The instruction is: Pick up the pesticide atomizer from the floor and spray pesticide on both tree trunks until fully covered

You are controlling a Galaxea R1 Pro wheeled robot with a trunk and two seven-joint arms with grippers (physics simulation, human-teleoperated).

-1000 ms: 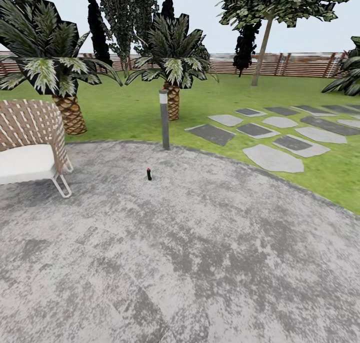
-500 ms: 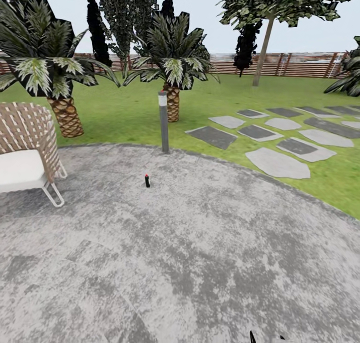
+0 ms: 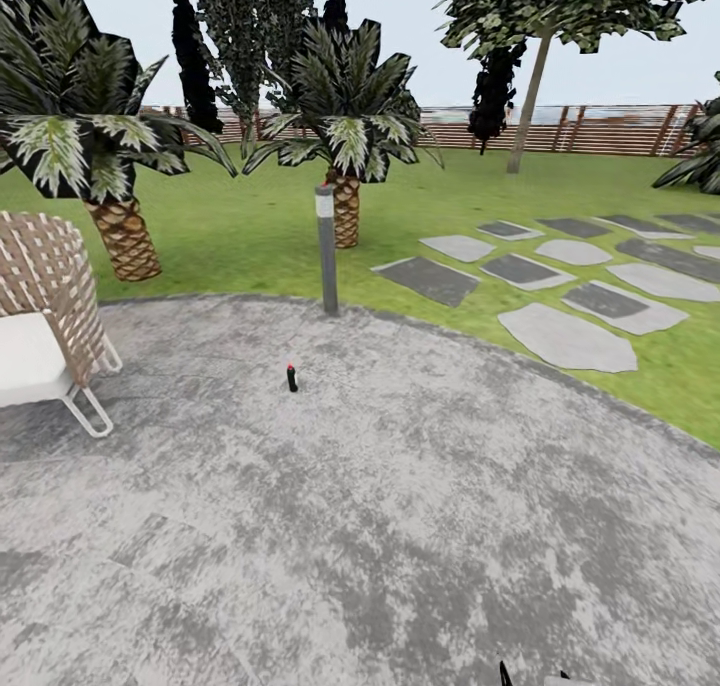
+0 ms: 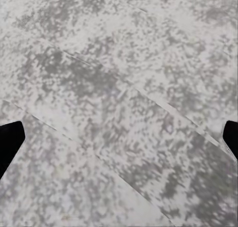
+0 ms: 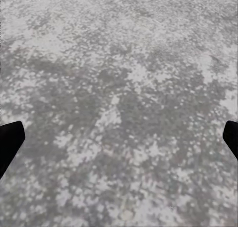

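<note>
Standing upright on the mottled grey paved circle (image 3: 400,526), the pesticide atomizer (image 3: 292,378), a small dark bottle with a red top, was well ahead of the robot and apart from everything else. A grey bollard lamp (image 3: 327,250) rose behind it at the paving's edge, and a wicker chair (image 3: 45,316) with a white cushion sat off to the left. Beyond the paving lay the green lawn (image 3: 240,226), with two short palms (image 3: 345,136), a run of flat stepping stones (image 3: 560,286) to the right, a brown slatted fence (image 3: 600,131) at the back, and a taller tree (image 3: 525,96) with a slim grey trunk near it.

In the left wrist view the left hand (image 4: 119,137) was spread wide, its dark fingertips (image 4: 9,142) at opposite edges with only paving between them. The right hand (image 5: 119,140) was likewise wide apart over the paving, holding nothing, fingertips (image 5: 10,140) dark at the margins.
</note>
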